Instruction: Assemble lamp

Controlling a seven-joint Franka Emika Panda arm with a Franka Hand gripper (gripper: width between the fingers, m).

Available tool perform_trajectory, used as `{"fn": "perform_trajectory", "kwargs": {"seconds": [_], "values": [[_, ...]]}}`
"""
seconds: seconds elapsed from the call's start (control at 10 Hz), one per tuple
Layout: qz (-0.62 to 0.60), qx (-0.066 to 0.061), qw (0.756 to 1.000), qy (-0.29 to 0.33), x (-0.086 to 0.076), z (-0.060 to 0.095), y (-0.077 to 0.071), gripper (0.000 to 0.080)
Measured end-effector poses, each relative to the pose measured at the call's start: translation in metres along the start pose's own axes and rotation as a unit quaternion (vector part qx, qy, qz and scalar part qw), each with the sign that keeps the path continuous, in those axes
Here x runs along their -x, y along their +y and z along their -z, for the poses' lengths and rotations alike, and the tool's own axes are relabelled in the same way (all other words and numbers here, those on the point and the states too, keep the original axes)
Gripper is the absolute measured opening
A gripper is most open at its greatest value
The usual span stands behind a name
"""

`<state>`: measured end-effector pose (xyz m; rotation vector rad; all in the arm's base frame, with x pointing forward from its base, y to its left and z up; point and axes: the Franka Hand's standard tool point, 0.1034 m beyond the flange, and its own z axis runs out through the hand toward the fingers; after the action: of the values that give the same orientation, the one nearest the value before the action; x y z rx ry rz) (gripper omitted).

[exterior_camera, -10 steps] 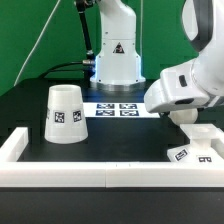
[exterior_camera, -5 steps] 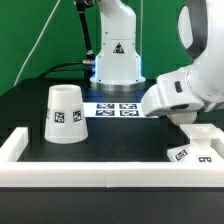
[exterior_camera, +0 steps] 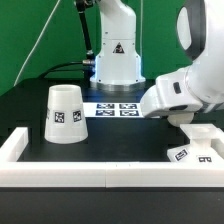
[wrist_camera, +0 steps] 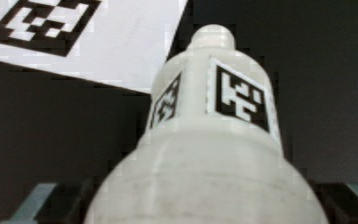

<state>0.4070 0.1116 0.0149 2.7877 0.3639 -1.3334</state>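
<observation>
The bulb (wrist_camera: 208, 130) fills the wrist view, a white rounded body with a neck and black-and-white tags, lying on the black table. My gripper (wrist_camera: 197, 205) straddles its wide end, with one dark finger (wrist_camera: 43, 205) on each side, closed on the bulb. In the exterior view the arm's white hand (exterior_camera: 180, 95) is low over the table at the right and hides part of the bulb. The tapered shade (exterior_camera: 65, 113) stands mouth down at the left. The flat stepped base (exterior_camera: 195, 152) lies at the front right.
The marker board (exterior_camera: 118, 108) lies flat in front of the white robot pedestal (exterior_camera: 117, 60); it also shows in the wrist view (wrist_camera: 78, 40) beyond the bulb's neck. A white raised rail (exterior_camera: 90, 168) borders the table's front and sides.
The arm's hand has shifted a little toward the exterior view's left and slightly down since one second ago. The shade and base have not moved.
</observation>
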Motion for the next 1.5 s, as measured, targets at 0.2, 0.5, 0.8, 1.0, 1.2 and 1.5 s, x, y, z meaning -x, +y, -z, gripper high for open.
{"fn": "perform_trajectory", "kwargs": {"seconds": [0.2, 0.5, 0.8, 1.0, 1.2, 1.5], "values": [[0.014, -0.002, 1.000, 0.004, 0.001, 0.005, 0.002, 0.0577], [0.014, -0.018, 1.000, 0.002, 0.014, 0.046, 0.007, 0.0577], [0.007, -0.030, 0.999, 0.019, 0.022, 0.086, 0.017, 0.0578], [0.007, -0.029, 0.999, 0.019, 0.019, 0.080, 0.016, 0.0579], [0.006, -0.022, 0.994, 0.108, 0.012, 0.094, 0.021, 0.0579], [0.009, -0.014, 0.978, 0.207, 0.028, 0.140, 0.032, 0.0579]]}}
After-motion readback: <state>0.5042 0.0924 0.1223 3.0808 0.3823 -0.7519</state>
